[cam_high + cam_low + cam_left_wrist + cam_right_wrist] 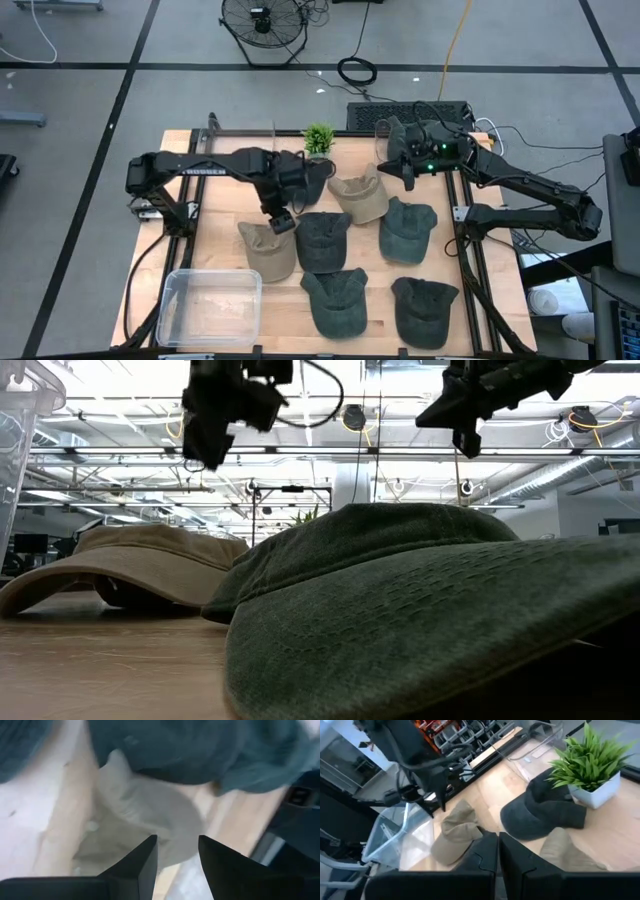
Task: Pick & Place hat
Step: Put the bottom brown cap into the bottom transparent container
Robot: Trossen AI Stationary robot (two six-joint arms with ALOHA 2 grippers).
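Left tool (283,221), fingers parted and empty, hangs directly above the tan hat (268,249) at table centre-left, apparently lined up for a grasp. Clear bin (209,307) sits at 7 o'clock from it, the likely drop point. Right tool (408,169) is shut, parked at 2 o'clock.

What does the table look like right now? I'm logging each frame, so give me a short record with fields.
left gripper: open, empty, above the tan hat
right gripper: shut, empty, raised at the table's far right
hats: two tan, five dark green, one dark one by the plant
clear bin: near left corner, no hat inside
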